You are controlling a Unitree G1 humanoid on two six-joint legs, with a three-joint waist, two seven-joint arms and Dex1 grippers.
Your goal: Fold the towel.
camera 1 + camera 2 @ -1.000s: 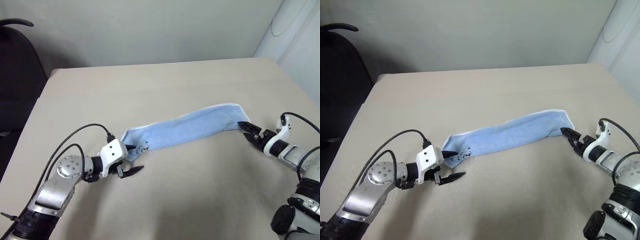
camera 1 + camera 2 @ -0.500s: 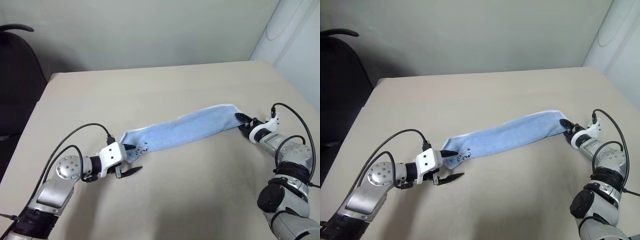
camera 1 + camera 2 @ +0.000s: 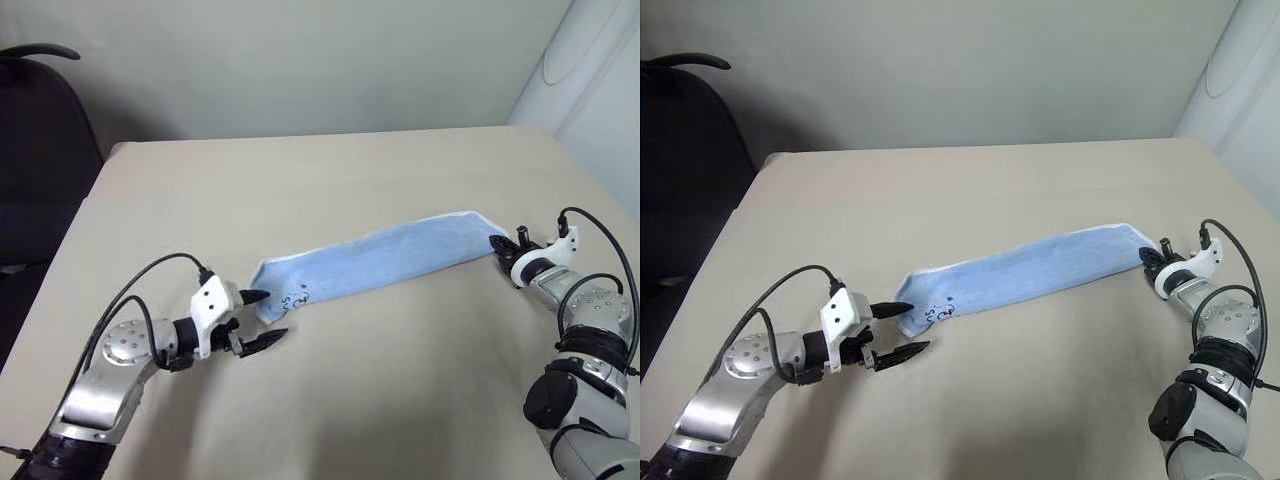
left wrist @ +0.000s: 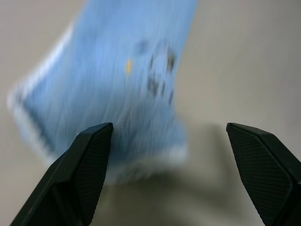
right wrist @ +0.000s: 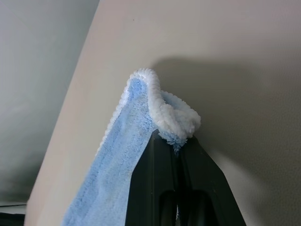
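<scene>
The light-blue towel lies as a long narrow band across the middle of the beige desk, slanting from nearer the front-left up toward the right edge. Its white-trimmed end on the right is pinched between the clenched fingers of the right gripper, the trim curling over the fingertips. The other end, bearing the small dark embroidered mark, lies between the spread, released fingers of the left gripper, one fingertip on the cloth, the other on bare desk. Wide bare desk runs behind the towel to the far edge and in front toward the near edge. A dark chair stands beyond the desk's left edge.
</scene>
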